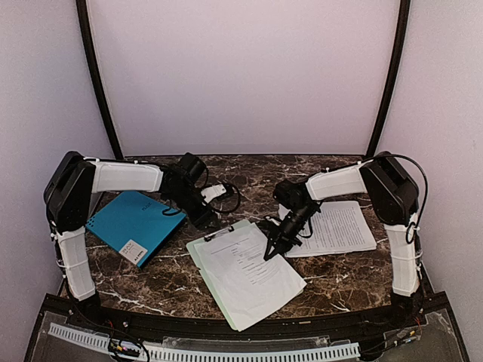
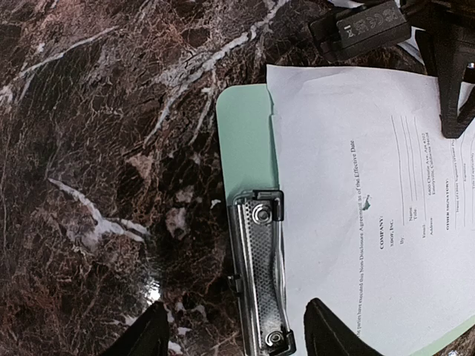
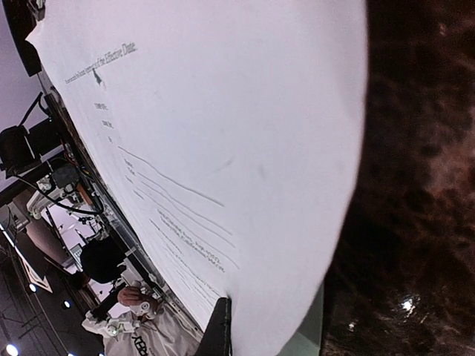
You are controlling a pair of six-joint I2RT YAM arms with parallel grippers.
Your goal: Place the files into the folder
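One file (image 1: 253, 264), a white sheet with short text blocks, lies on the pale green clipboard (image 1: 207, 260) at the table's middle. Its top edge meets the metal clip (image 2: 260, 274). My left gripper (image 1: 207, 220) is open, and in the left wrist view (image 2: 237, 337) its fingers (image 2: 141, 335) straddle the clip just above it. My right gripper (image 1: 270, 250) is shut on this sheet's right edge. The paper curls up beside one finger (image 3: 220, 330) and hides the other. The second file (image 1: 343, 226) lies flat at the right. The teal folder (image 1: 136, 226) lies closed at the left.
The dark marble table (image 1: 332, 283) ends at a black rail along the near side. White walls close in the back and sides. The right gripper's black body (image 2: 364, 26) hangs over the sheet's far corner in the left wrist view.
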